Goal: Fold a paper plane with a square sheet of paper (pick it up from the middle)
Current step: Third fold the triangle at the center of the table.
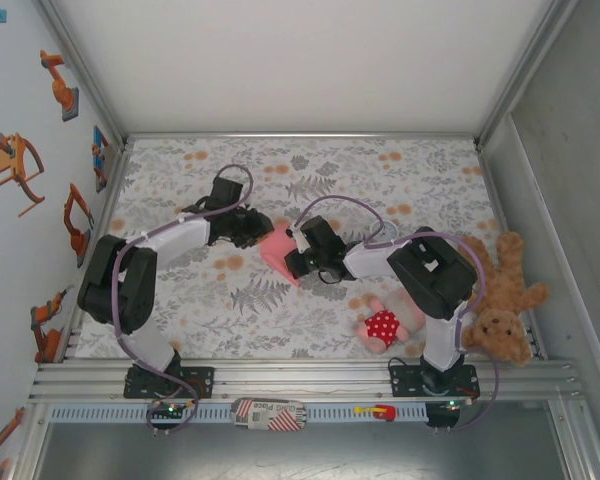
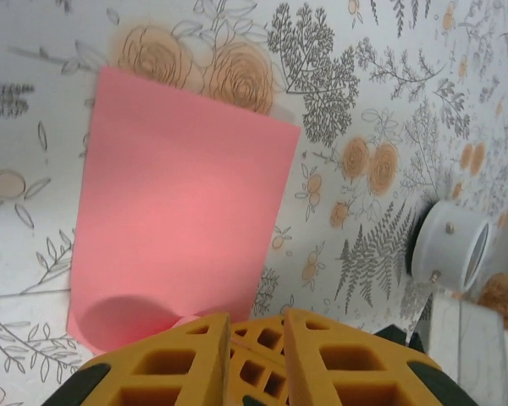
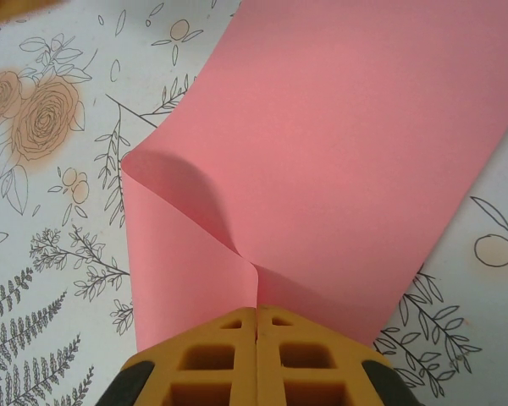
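The square sheet of paper point(image 1: 277, 248) is salmon pink and sits mid-table between both grippers. In the right wrist view the sheet point(image 3: 347, 152) rises from a pinch and curls over at its left edge. My right gripper point(image 3: 256, 311) is shut on that pinched edge; from above, this gripper point(image 1: 298, 262) sits at the sheet's near right side. In the left wrist view the paper point(image 2: 178, 211) stretches away over the table, curled at its near corner. My left gripper point(image 2: 256, 326) stands slightly open beside that corner; from above it point(image 1: 252, 228) is at the sheet's left. A paper plane is out of view.
A pink plush doll in a red dotted dress point(image 1: 385, 325) lies near the right arm's base. A brown teddy bear point(image 1: 505, 295) lies at the table's right edge. The flowered tablecloth point(image 1: 380, 170) has free room at the back. Metal rails frame the table.
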### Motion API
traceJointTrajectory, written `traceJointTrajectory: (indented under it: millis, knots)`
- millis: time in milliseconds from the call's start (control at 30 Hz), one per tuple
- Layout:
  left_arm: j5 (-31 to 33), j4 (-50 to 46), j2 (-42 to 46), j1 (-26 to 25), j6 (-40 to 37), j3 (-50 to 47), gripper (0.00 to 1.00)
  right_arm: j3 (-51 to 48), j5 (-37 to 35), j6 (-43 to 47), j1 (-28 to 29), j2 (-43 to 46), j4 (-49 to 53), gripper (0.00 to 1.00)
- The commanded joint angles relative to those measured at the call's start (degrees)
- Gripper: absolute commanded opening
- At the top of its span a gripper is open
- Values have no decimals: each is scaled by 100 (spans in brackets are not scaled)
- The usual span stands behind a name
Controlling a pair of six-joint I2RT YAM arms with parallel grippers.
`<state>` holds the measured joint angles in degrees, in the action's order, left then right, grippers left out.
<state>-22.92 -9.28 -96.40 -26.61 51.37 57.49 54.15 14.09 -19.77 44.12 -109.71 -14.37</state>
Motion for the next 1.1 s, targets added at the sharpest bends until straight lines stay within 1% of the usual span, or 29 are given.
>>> traceJointTrajectory:
  millis: [0, 167, 400, 667, 1067]
  knots:
    - [-110, 702, 272, -113, 301, -510, 25, 104, -25, -102, -27, -115, 113, 0]
    - [-43, 901, 477, -334, 457, -925, 20, 118, -2, -113, -27, -142, 111, 0]
    - [-110, 1129, 188, -564, 632, -1078, 13, 133, -11, -121, -28, -149, 128, 0]
    - [-56, 1032, -134, -573, 633, -977, 12, 153, -20, -115, -26, -123, 162, 0]
    - [59, 799, -282, -571, 575, -995, 11, 188, -2, -132, -38, -142, 198, 0]
